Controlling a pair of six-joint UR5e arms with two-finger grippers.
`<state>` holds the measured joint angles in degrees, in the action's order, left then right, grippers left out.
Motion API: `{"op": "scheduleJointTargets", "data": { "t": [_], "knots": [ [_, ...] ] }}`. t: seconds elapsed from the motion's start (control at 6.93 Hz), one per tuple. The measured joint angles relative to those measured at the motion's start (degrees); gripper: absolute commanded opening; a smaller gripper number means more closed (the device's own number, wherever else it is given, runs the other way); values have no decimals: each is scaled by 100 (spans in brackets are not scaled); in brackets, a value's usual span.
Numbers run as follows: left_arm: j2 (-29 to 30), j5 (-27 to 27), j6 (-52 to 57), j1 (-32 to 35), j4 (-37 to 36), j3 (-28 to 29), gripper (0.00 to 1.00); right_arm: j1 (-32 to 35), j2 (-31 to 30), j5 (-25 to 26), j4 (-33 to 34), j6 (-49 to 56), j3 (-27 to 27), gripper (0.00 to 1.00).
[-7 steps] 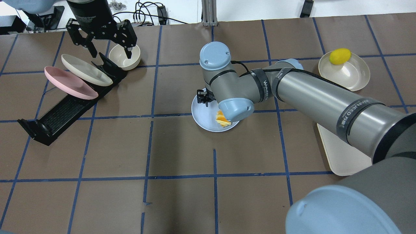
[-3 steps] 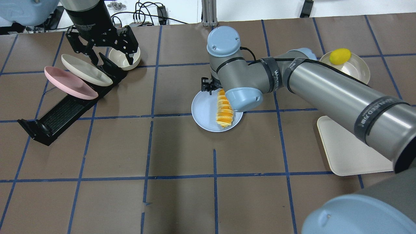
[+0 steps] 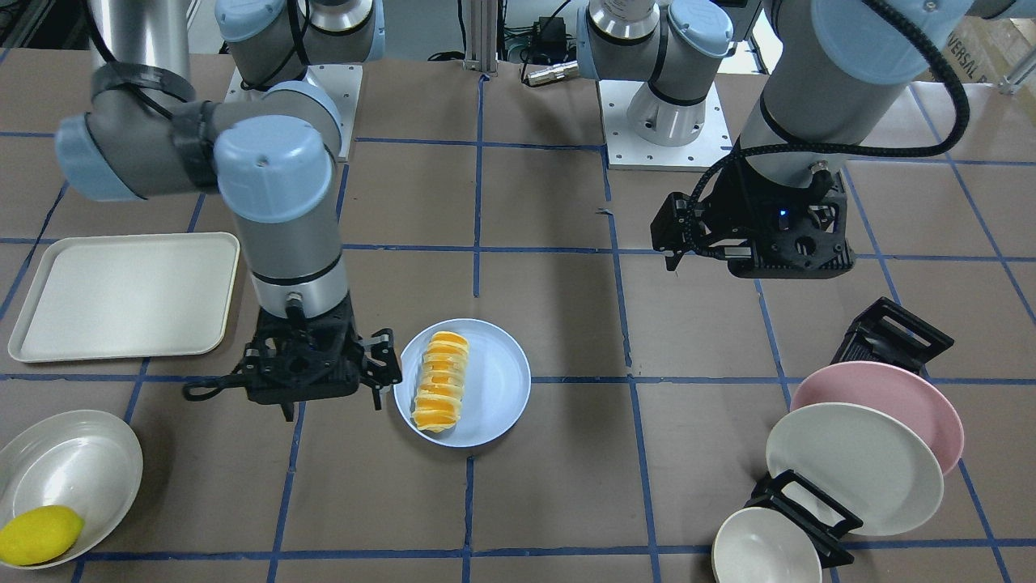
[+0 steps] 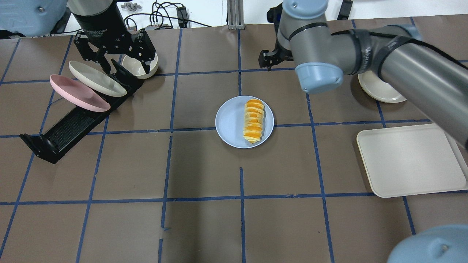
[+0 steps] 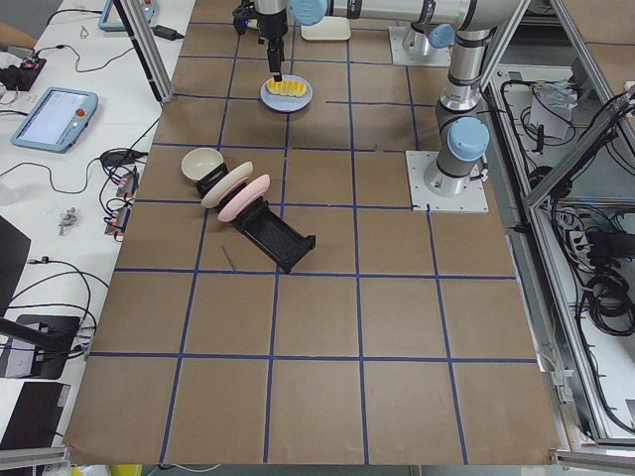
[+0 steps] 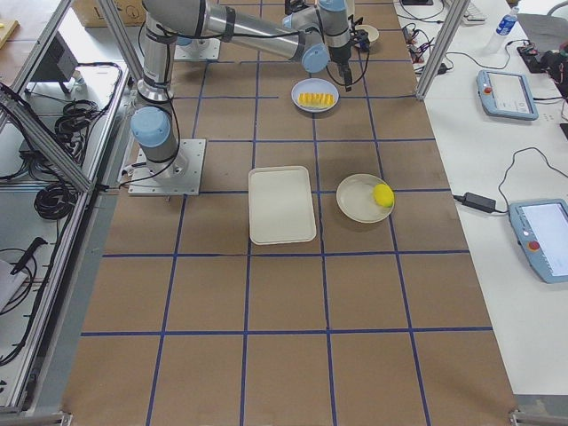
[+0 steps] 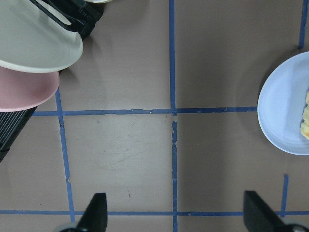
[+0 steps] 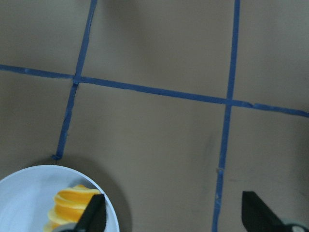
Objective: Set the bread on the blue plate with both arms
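The bread [image 4: 253, 121], striped orange and cream, lies lengthwise on the right half of the blue plate [image 4: 228, 120] in the middle of the table; it also shows in the front view [image 3: 441, 380]. My right gripper [image 3: 330, 398] is open and empty, raised beside the plate on its far right side. The right wrist view shows its fingertips [image 8: 94, 215] spread, with the plate's rim [image 8: 29, 183] at the lower left. My left gripper [image 4: 124, 63] is open and empty, above the dish rack at the far left. Its fingertips [image 7: 95, 212] are spread.
A black dish rack [image 4: 73, 124] at the left holds a pink plate [image 4: 78, 93] and a cream plate [image 4: 97, 78], with a cream bowl [image 4: 140, 67] behind. A cream tray [image 4: 409, 160] lies at the right. A bowl [image 3: 69, 465] holds a yellow lemon [image 3: 40, 534].
My right arm has lifted off the plate and swung back and to the right, leaving the bread lying on the blue plate. My left gripper has hardly moved.
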<state>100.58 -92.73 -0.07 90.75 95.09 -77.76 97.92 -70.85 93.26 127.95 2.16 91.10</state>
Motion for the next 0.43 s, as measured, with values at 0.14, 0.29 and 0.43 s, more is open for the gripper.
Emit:
{"op": "scheduleJointTargets", "data": {
  "t": [0.14, 0.29, 0.43],
  "knots": [
    [-34, 2, -2, 1, -9, -17, 100, -165, -347, 60, -759, 183, -57, 100],
    [-47, 6, 2, -1, -19, -35, 100, -359, -754, 160, -1682, 278, -114, 100],
    [-47, 7, 10, -3, -26, -39, 100, -643, -1039, 181, -2182, 300, -150, 100]
  ]
}}
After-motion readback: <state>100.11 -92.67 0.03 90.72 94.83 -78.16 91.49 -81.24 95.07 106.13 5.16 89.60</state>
